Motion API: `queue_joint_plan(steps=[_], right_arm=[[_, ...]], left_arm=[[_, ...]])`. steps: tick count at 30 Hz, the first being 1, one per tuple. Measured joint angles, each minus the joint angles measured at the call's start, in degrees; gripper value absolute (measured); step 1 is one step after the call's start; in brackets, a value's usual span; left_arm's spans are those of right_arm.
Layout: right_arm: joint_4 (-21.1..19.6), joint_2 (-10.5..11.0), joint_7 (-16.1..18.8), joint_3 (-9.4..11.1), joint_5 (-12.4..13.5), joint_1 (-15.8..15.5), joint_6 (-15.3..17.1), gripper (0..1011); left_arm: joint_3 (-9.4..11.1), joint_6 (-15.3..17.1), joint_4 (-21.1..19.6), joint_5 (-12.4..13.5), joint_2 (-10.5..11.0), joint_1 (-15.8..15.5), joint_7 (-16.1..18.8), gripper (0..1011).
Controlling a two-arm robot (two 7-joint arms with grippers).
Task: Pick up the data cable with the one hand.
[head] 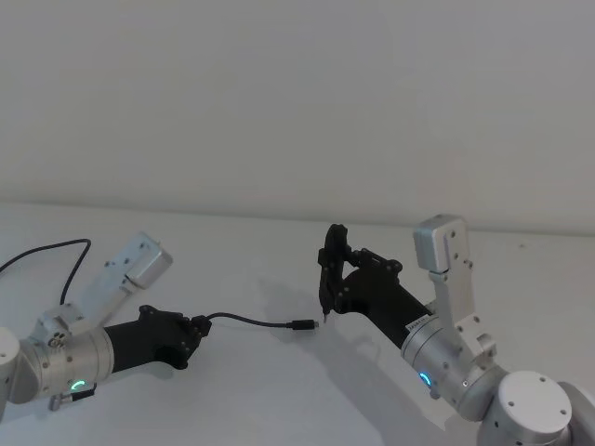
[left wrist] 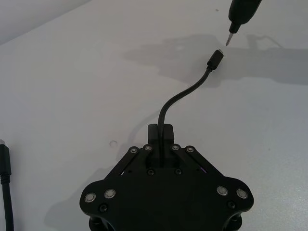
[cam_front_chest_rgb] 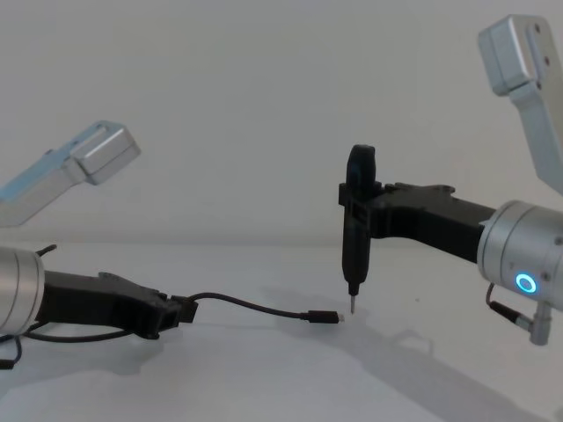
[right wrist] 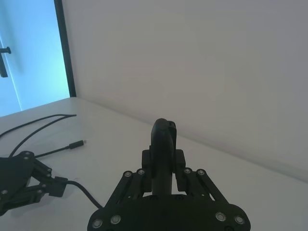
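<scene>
Left gripper: the long, angular black two-finger gripper (head: pixel 189 336) on a silver wrist with a green ring sits low at the left of the head view, its fingers closed tight on the cable.
Cable: the thin black data cable (head: pixel 249 321) runs from that grip rightward in a gentle arc; its free plug with the short silver tip (cam_front_chest_rgb: pixel 326 317) lies near the middle of the chest view, at or just above the white tabletop (head: pixel 242 390). Whether it touches, I cannot tell.
Right gripper: the black gripper (cam_front_chest_rgb: pixel 356 214) with a blue ring, at centre-right of the chest view, is clamped on an upright black pen-like tool (cam_front_chest_rgb: pixel 355 237) whose thin metal tip points down just beside the free plug.
Progress: the grasp looks secured; lifting the cable clear of the table seems to be what remains.
</scene>
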Motion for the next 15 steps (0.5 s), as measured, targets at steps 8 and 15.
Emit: queue_joint_plan(steps=[8, 15], right_arm=[[0.30, -0.22, 0.48, -0.25, 0.17, 0.03, 0.43, 274], [0.51, -0.30, 0.76, -0.42, 0.36, 0.04, 0.60, 274]], left_arm=[[0.00, -0.05, -0.04, 0.04, 0.00, -0.04, -0.04, 44], [0.00, -0.09, -0.04, 0.08, 0.00, -0.06, -0.04, 43]])
